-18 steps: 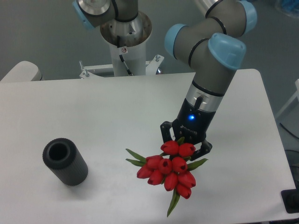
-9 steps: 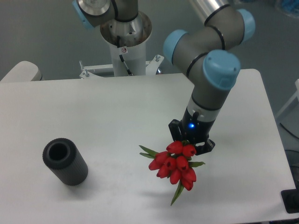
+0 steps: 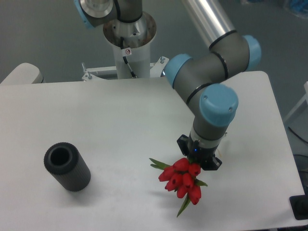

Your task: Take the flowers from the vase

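The flowers (image 3: 183, 179), a tight bunch of red tulip buds with narrow green leaves, hang over the table at the front right. My gripper (image 3: 198, 159) is shut on their stems, right behind the buds; its fingers show on both sides of the wrist. The vase (image 3: 66, 166), a dark grey ribbed cylinder with an open round mouth, stands empty at the front left, well apart from the flowers.
The white table (image 3: 120, 120) has its right edge close to my arm and its front edge just below the flowers. The arm's base column (image 3: 129, 43) stands behind the table. A dark object (image 3: 301, 207) sits at the front right corner.
My gripper has gone down and slightly right with the flowers. The bunch now sits lower, but still well above the table top. The vase has not moved.
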Action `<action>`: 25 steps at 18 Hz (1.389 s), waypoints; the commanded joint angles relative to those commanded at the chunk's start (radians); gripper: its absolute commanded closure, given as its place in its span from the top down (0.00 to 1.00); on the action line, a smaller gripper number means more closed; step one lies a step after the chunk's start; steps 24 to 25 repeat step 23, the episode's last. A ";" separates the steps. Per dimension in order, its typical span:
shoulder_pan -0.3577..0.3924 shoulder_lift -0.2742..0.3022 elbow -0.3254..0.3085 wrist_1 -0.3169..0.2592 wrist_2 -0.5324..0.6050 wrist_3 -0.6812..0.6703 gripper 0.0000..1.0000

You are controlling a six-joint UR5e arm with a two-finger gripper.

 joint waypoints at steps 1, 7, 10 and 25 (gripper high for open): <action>0.000 -0.005 -0.002 0.002 0.002 0.006 0.05; -0.008 -0.025 0.000 0.020 0.009 0.008 0.04; -0.008 -0.025 0.002 0.021 0.011 0.009 0.04; -0.008 -0.068 0.017 0.034 0.046 0.046 0.05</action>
